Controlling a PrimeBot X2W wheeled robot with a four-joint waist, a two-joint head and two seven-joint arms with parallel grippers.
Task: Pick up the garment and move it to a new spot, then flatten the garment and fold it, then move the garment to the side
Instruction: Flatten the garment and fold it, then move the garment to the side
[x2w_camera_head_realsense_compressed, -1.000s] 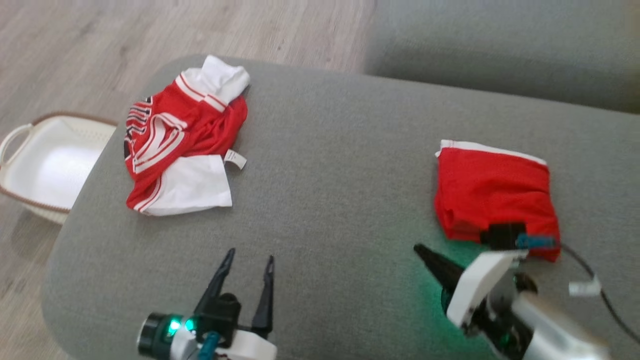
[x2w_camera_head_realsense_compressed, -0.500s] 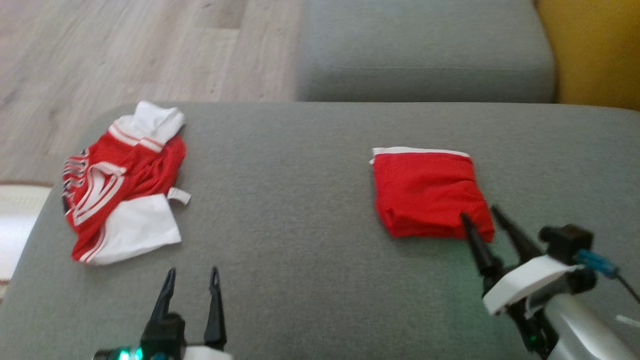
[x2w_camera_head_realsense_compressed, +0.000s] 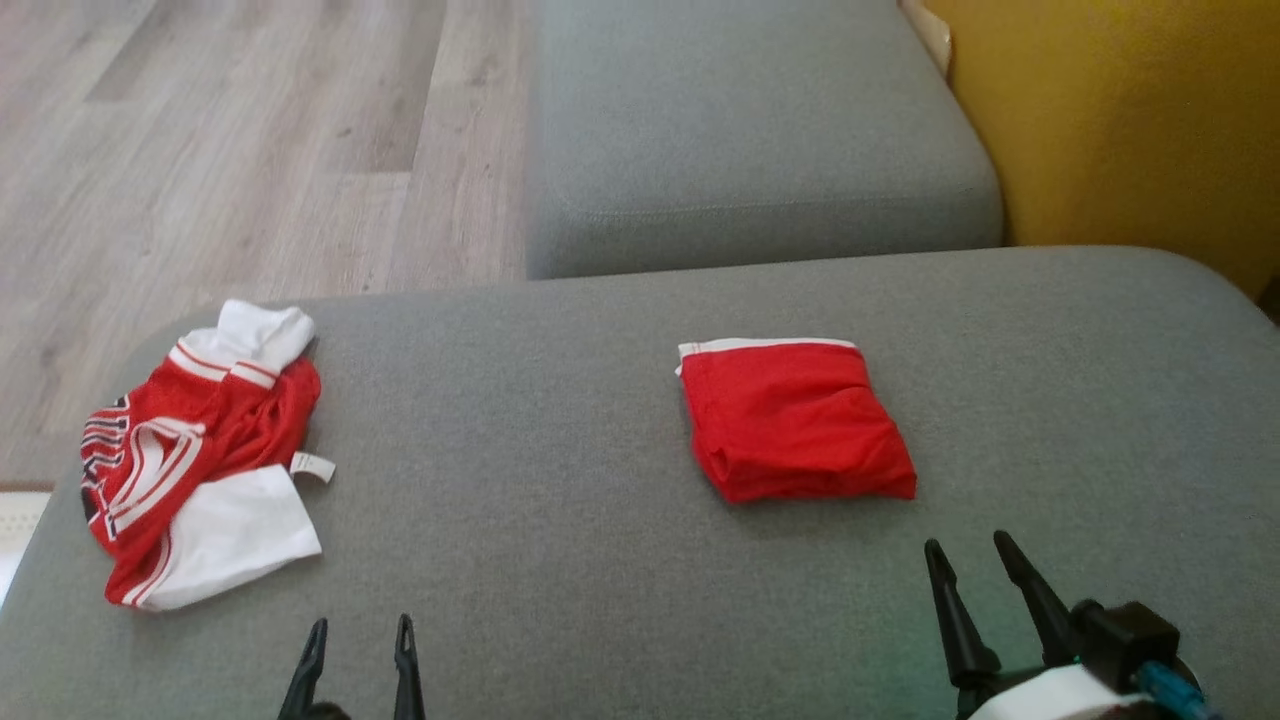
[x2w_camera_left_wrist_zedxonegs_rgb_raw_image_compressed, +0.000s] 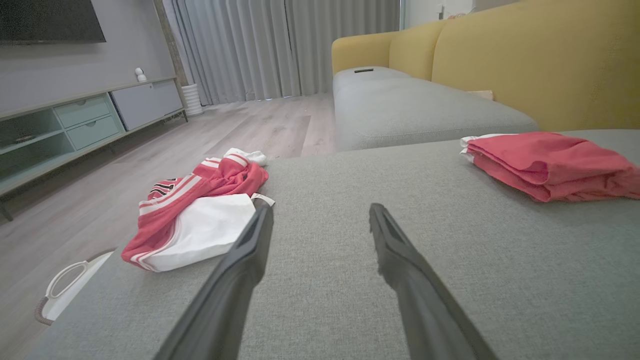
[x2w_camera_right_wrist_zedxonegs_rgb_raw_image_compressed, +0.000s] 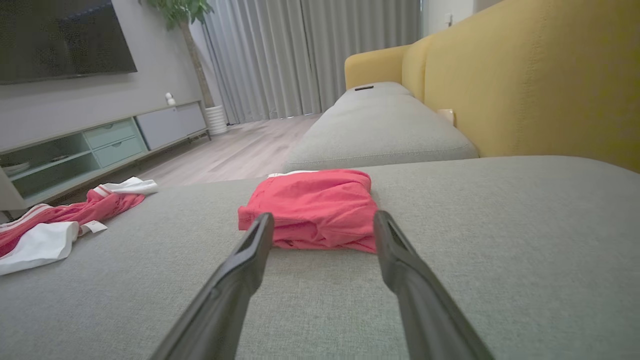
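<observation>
- The wide grey seat cushion (x2w_camera_head_realsense_compressed: 560, 560) takes up most of the foreground. Its woven fabric is coarse and its corners are rounded.
- A mustard-yellow sofa back (x2w_camera_head_realsense_compressed: 1130, 130) rises along the right side, smooth with faint stitching.
- Pale wood-plank floor (x2w_camera_head_realsense_compressed: 250, 150) lies beyond the cushion on the left.
- A second grey cushion (x2w_camera_head_realsense_compressed: 740, 130) sits farther back, butted against the near one.
- A crumpled red-and-white jersey (x2w_camera_head_realsense_compressed: 190, 460) lies heaped on the cushion's left end. It has striped trim and a small white label (x2w_camera_head_realsense_compressed: 312, 467) sticking out.
- The folded red garment (x2w_camera_head_realsense_compressed: 795, 425) lies flat on the right half of the cushion. It is a neat soft square with a white band along its far edge.
- The right gripper (x2w_camera_head_realsense_compressed: 968, 548) points at the garment from just short of its near edge. Its dark tapered fingers are spread and touch nothing, and bare cushion shows between.
- The left gripper (x2w_camera_head_realsense_compressed: 361, 625) hangs over bare fabric, well apart from the garment and nearer the jersey. Its fingers are also apart and empty.
- A white basket (x2w_camera_left_wrist_zedxonegs_rgb_raw_image_compressed: 70, 287) with a looped handle sits on the floor beside the cushion's left end.
</observation>
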